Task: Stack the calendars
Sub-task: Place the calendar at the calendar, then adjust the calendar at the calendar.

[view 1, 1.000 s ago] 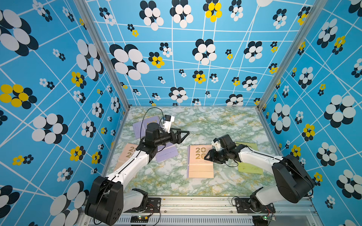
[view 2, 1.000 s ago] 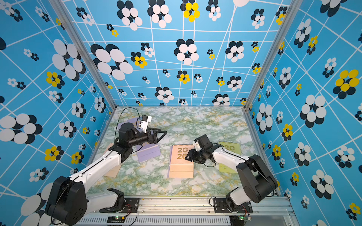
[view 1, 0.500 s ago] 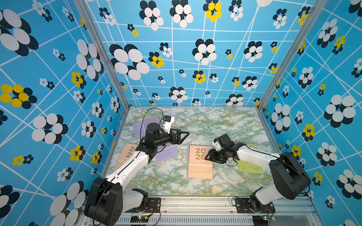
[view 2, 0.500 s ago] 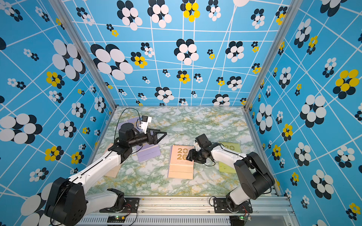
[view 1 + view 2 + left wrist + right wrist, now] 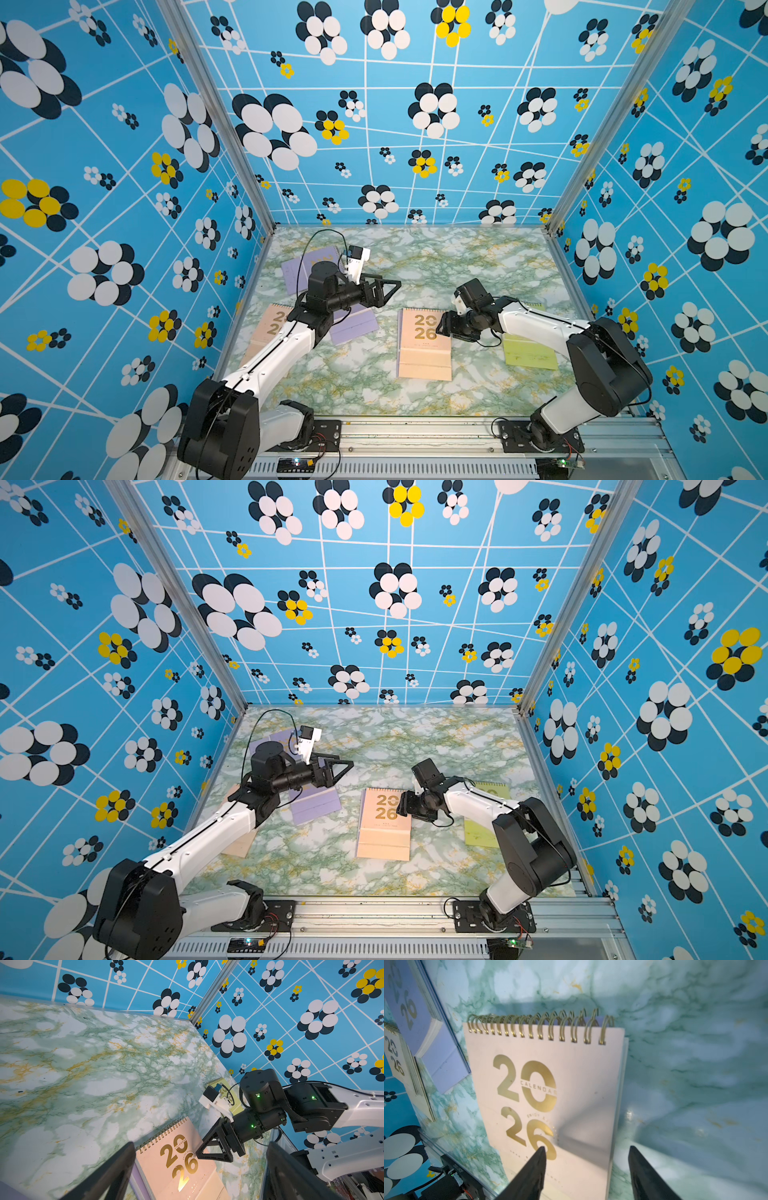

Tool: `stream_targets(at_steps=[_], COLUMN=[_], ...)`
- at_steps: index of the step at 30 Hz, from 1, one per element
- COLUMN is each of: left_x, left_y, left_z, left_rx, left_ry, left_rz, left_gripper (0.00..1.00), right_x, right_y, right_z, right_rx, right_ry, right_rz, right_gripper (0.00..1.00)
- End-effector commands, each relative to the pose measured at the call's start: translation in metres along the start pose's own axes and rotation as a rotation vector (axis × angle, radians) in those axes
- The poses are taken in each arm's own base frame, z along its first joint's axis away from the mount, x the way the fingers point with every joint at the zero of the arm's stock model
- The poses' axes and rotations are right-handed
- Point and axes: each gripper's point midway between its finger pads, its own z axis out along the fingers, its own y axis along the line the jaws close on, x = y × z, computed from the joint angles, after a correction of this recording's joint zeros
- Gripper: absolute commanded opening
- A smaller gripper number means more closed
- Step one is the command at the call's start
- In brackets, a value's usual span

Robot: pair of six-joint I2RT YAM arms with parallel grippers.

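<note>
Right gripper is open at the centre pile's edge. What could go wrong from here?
1. The right gripper straddles the peach calendar's edge, one finger over the cover; a sideways move could slide it off the lavender calendar beneath.
2. The right arm hangs over the yellow-green calendar; pulling back low might drag it.

bright even light, fisheye edges, rt wrist blurry, glare on peach calendar (image 5: 550, 1084)

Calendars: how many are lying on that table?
6. Back lavender far left; second lavender nearer, left of centre; left peach by the left wall; middle peach centre, lying on a third lavender, only its edge showing; green on the right.
</note>
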Motion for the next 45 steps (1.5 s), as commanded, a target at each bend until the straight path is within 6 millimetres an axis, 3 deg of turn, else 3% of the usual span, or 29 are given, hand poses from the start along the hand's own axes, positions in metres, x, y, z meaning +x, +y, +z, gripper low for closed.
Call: stream_targets(at_steps=[1, 12, 30, 40, 45], left_x=[0.001, 0.003, 0.003, 0.003, 0.014], left_y=[-0.003, -0.002, -0.001, 0.000, 0.012], left_z=[-0.003, -0.003, -0.002, -0.001, 0.001], left_rx=[-0.004, -0.009, -0.010, -0.013, -0.067], left_ry=[-0.002, 0.005, 0.006, 0.009, 0.039], left_rz=[0.024, 0.025, 0.025, 0.021, -0.026], left_gripper=[0.99, 0.99, 1.00, 1.00, 1.00], right_x=[-0.005, -0.018, -0.021, -0.023, -0.030], right_y=[-0.001, 0.009, 0.025, 0.021, 0.016], right_z=[-0.001, 0.003, 0.001, 0.002, 0.000], right_rx=[0.042, 0.050, 0.021, 0.052, 0.090], right_ry=[-0.001, -0.015, -0.026, -0.032, -0.054], right_rz=[-0.022, -0.040, -0.079, -0.079, -0.078], right_gripper=[0.65, 0.65, 0.65, 0.65, 0.66])
